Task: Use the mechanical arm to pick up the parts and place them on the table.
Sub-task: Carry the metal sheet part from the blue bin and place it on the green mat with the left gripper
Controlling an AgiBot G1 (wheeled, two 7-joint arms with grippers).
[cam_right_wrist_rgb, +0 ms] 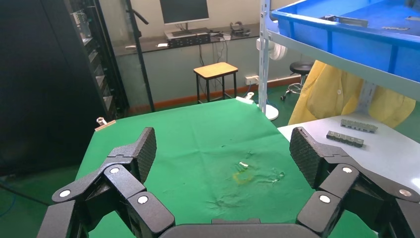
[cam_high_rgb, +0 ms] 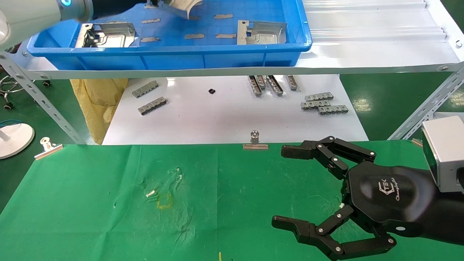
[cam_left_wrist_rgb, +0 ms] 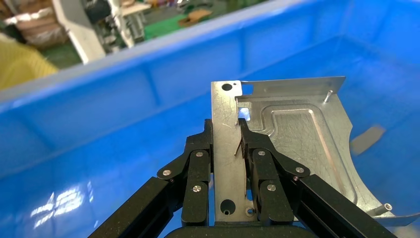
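Observation:
My left gripper (cam_left_wrist_rgb: 227,131) is shut on the flat edge strip of a silvery stamped part (cam_left_wrist_rgb: 297,144) and holds it above the floor of the blue bin (cam_left_wrist_rgb: 99,124). In the head view that held part (cam_high_rgb: 181,8) shows at the top edge, with the left arm beside it. Two more parts lie in the bin, one on the left (cam_high_rgb: 105,34) and one on the right (cam_high_rgb: 259,32). My right gripper (cam_high_rgb: 282,185) is open and empty over the right side of the green table (cam_high_rgb: 108,203), also seen in the right wrist view (cam_right_wrist_rgb: 223,153).
The blue bin (cam_high_rgb: 217,58) sits on a metal shelf above a white board (cam_high_rgb: 217,116) carrying small grey slotted bars (cam_high_rgb: 322,103). Flat grey strips (cam_high_rgb: 194,36) lie in the bin. Binder clips (cam_high_rgb: 255,142) hold the cloth's far edge. A yellowish stain (cam_high_rgb: 165,201) marks the cloth.

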